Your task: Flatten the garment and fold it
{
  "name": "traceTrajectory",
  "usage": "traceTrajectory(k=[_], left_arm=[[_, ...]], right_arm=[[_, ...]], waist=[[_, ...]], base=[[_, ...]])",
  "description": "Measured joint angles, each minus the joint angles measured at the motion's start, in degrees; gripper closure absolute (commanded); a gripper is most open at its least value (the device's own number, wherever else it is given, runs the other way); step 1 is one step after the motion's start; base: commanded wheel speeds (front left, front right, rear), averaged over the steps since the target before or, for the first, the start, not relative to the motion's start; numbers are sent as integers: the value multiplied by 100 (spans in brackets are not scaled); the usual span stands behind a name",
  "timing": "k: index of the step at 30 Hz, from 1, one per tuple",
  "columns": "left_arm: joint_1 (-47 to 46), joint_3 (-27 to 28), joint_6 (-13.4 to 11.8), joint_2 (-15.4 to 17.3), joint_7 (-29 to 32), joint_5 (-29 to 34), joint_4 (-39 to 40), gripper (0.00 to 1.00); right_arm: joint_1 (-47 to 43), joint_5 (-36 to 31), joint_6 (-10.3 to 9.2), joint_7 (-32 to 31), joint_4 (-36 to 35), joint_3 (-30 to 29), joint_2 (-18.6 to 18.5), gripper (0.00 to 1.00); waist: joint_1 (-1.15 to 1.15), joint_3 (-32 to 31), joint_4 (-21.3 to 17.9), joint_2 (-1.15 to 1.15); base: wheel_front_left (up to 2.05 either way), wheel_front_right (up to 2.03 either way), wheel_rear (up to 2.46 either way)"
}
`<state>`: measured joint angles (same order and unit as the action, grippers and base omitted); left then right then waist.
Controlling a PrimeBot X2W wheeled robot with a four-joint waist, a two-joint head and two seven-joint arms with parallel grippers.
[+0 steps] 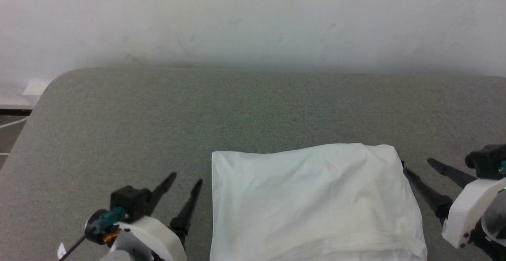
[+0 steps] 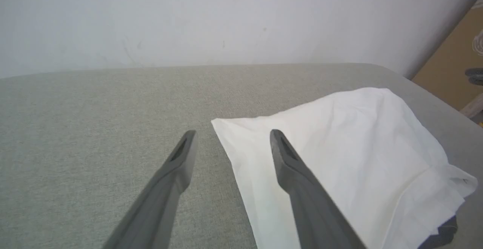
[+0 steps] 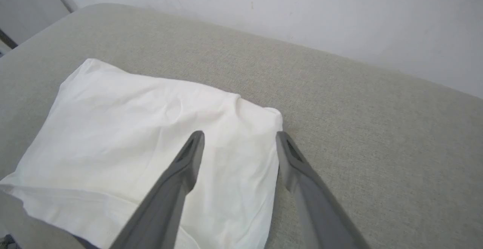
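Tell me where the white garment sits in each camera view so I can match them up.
Head view: garment at lower centre-right, running off the bottom edge.
Left wrist view: garment in the right half.
Right wrist view: garment across the left and centre.
Shared landmark: the grey table meeting the white wall behind it.

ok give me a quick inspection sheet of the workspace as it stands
surface: grey fabric-covered table, rounded corners, no stains seen
job's things: shirt lies folded into a white rectangle, lightly creased; a dark bit peeks out at its near edge
clutter: nothing seen
grippers: left gripper open, empty, at the shirt's left edge; right gripper open, empty, at its right edge
cables: pale cable off the table's left side
surroundings: white scuffed wall behind; brown board past the table's right end
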<state>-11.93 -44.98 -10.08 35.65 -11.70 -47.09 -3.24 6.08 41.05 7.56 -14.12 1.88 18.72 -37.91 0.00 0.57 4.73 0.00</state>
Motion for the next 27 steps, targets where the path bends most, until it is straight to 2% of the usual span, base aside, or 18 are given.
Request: traceTrajectory(k=[5, 10, 15, 19, 22, 27], left_arm=[[112, 1003, -359, -423, -297, -33, -27, 0], [692, 2264, -396, -1168, -303, 866, 298, 0], [1310, 3221, -136, -1834, -303, 1682, 447, 0], [1499, 3609, 160, -2217, -303, 2176, 423, 0], [1517, 3829, 401, -2436, -303, 2431, 380, 0], [1517, 4130, 717, -2699, -303, 2749, 269, 0]], right_arm=[[-92, -561, -2, 132, 92, -698, 871, 0], [-372, -1160, -2, 149, 426, -1421, 1777, 0], [-453, -1861, -2, -44, 828, -2108, 2505, 0], [-429, -2250, -2, -307, 1238, -2581, 3002, 0], [-357, -2423, -2, -466, 1532, -2781, 3189, 0], [-146, -2544, -2, -654, 1905, -2899, 3284, 0]], waist=[[0, 33, 12, 0], [1, 96, 52, 0], [0, 184, 77, 0], [1, 280, 117, 0], [1, 355, 169, 0], [0, 485, 263, 0]], base=[[0, 0, 0], [0, 0, 0], [0, 0, 0], [0, 0, 0], [0, 0, 0], [0, 0, 0]])
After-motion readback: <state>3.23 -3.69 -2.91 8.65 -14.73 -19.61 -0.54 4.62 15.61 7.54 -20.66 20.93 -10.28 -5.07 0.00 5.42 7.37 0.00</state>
